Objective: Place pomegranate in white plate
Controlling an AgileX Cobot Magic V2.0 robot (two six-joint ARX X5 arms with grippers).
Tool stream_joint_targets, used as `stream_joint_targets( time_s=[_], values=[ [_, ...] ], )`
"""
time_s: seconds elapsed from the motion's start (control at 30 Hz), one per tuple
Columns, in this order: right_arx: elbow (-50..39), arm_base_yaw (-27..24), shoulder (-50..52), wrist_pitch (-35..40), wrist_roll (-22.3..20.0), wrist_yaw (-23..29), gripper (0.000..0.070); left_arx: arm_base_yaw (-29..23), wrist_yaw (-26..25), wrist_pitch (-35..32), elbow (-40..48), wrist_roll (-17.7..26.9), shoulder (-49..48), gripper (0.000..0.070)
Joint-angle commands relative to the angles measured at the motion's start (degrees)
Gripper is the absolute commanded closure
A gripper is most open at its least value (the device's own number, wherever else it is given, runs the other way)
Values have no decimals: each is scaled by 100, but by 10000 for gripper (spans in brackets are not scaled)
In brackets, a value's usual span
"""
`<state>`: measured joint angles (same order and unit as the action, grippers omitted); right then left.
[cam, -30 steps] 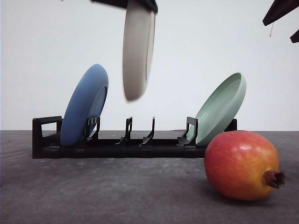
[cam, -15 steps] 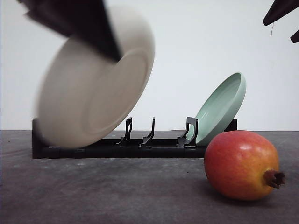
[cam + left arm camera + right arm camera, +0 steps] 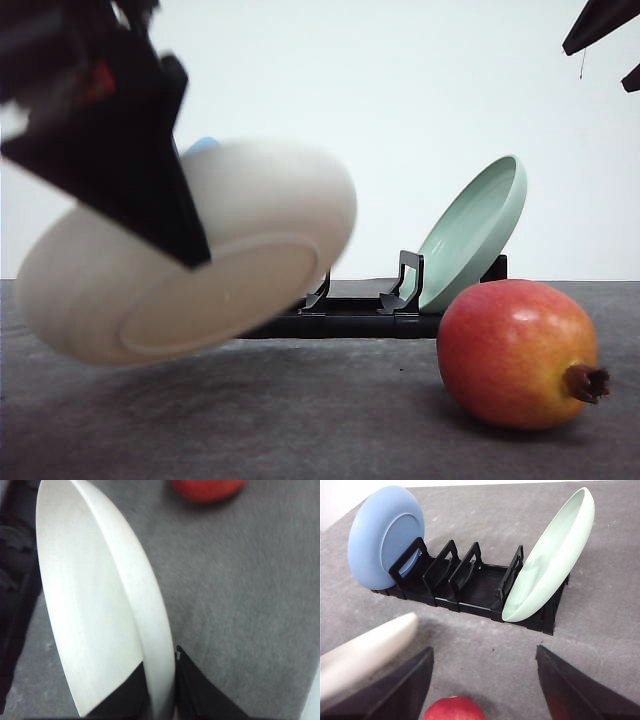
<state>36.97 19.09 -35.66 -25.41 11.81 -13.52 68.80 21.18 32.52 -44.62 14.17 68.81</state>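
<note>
Front view: your left claw is clamped on the tilted white plate, low over the counter. Your right claw hangs released. Set the plate down crooked and it could rock or bump the pomegranate.

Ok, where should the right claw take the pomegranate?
Around its round middle, from above. The pomegranate lies on its side on the table with the crown stub pointing right, so probably set the fingers front and back of the belly, clear of the stub. The right claw is open above it.
</note>
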Motion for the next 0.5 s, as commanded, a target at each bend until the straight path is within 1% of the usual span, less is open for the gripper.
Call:
stream_joint_targets(
  time_s=[0.0,0.13,0.23,0.4,0.43,0.47],
  values=[
    [96,28,-20,46,-28,2,288,95,50,-91,-55,277,215,694],
    [96,28,-20,46,-30,2,288,160,152,-216,-59,353,630,694],
    [96,28,-20,48,-31,2,288,189,220,-255,-65,461,938,674],
    [96,28,-20,48,-31,2,288,190,385,-220,-66,466,1409,669],
    [96,28,-20,48,-31,2,288,193,394,-220,-66,466,1466,661],
    [96,28,-20,47,-31,2,288,195,400,-219,-66,456,1502,630]
  ],
)
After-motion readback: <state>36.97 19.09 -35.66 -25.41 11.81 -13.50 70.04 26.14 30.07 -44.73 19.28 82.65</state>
